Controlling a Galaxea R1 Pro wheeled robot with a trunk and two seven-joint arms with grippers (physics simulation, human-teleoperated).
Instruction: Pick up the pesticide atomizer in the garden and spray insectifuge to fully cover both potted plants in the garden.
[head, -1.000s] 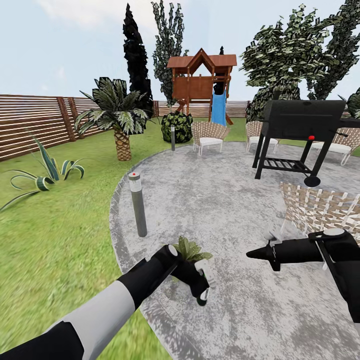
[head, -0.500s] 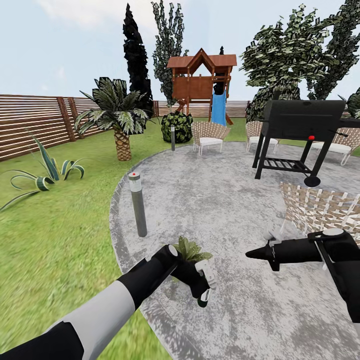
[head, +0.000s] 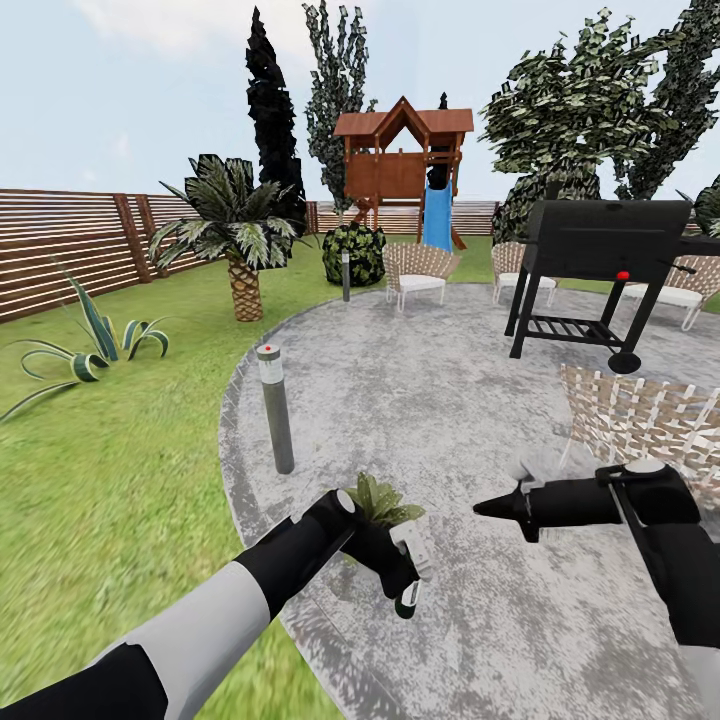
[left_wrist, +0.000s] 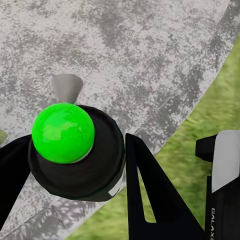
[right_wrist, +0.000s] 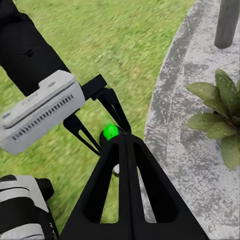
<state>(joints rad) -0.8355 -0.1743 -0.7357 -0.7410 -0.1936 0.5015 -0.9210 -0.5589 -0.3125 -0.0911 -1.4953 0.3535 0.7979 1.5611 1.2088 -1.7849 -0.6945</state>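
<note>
- Black and slim, with a bright green round cap, the pesticide atomizer (left_wrist: 75, 150) sits clamped between the black fingers of my left gripper (head: 400, 570), low in the centre of the head frame.
- My right gripper (head: 495, 507) hangs to the right of it, fingers drawn narrow to a point with nothing between them.
- Just above my left wrist in the head frame lies one potted plant (head: 380, 500), a low rosette of pointed olive leaves on the grey mottled patio (head: 440, 400); the second I cannot find.
- I would turn the wrist until the cap end faces the leaves, since it seems to point away from them now.
- Spraying should sweep across the whole rosette, not one spot.
- I must hold my grip firm; a tilted bottle could slip.
</note>
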